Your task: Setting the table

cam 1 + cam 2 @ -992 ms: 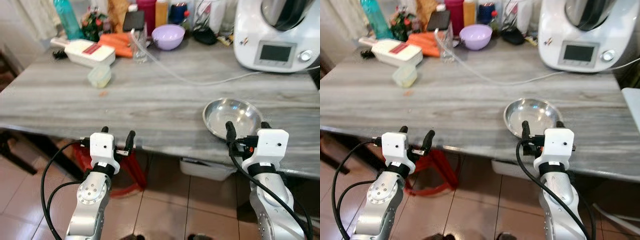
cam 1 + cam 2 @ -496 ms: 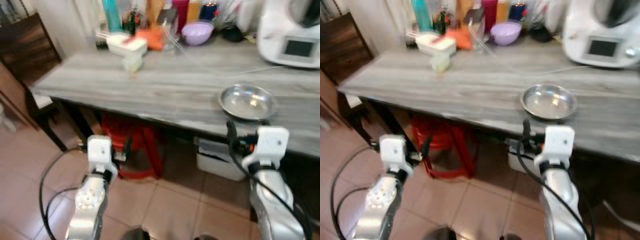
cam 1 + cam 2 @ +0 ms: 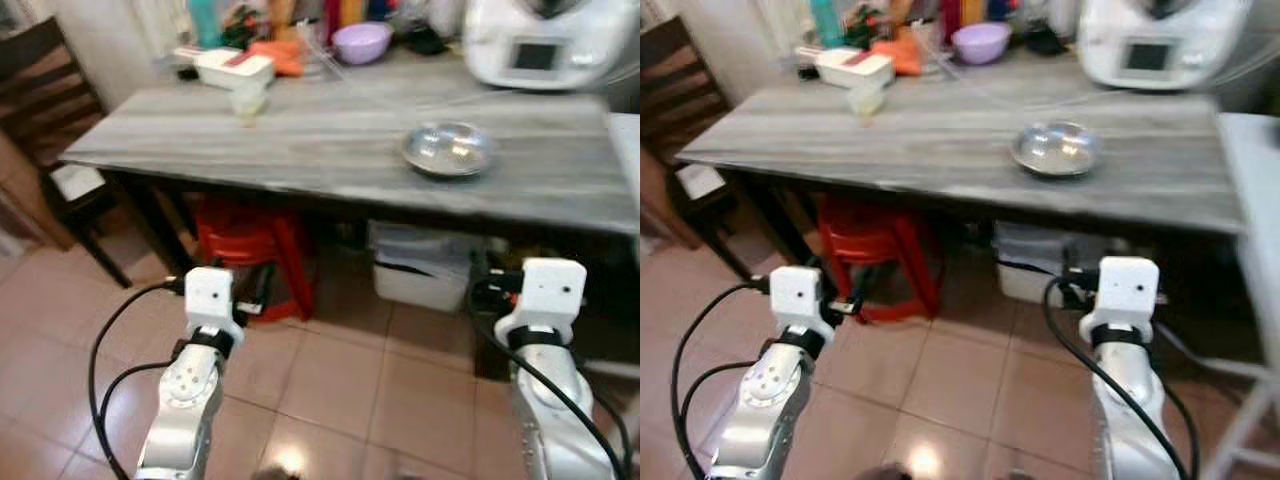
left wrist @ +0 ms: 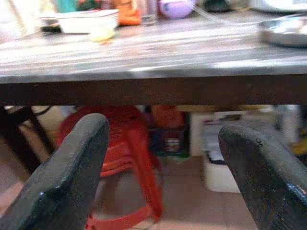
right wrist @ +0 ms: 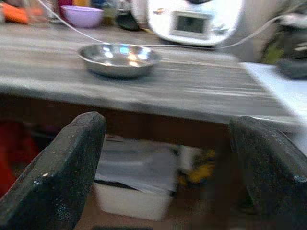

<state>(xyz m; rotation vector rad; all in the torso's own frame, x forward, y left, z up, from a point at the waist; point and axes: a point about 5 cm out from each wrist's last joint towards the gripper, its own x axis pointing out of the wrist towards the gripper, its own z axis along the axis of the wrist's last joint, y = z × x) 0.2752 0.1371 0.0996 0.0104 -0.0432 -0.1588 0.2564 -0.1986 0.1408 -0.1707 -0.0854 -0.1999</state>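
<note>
Both sets of jaws stand wide apart and hold nothing — the left jaws [image 4: 163,177] and the right jaws [image 5: 168,177] hang a little above the level of the worktop [image 3: 330,150], out over the tiled floor [image 3: 330,380]. Ahead of the right jaws and a little below them, a shiny metal bowl [image 5: 119,58] sits on the worktop near its front edge, well apart from either arm. Beyond the bowl stands a white kitchen machine [image 5: 192,21] with a small screen, a pale cable running from it across the grey wood-grain top. Ahead of the left jaws, under the worktop, is a red plastic stool [image 4: 129,158], with a white box [image 3: 420,280] beside it. At the far back of the worktop — a purple bowl [image 3: 361,42], a white tray [image 3: 233,66], a small pale container [image 3: 247,97] and blurred bottles. A dark wooden chair [image 3: 50,130] stands off the left end.
</note>
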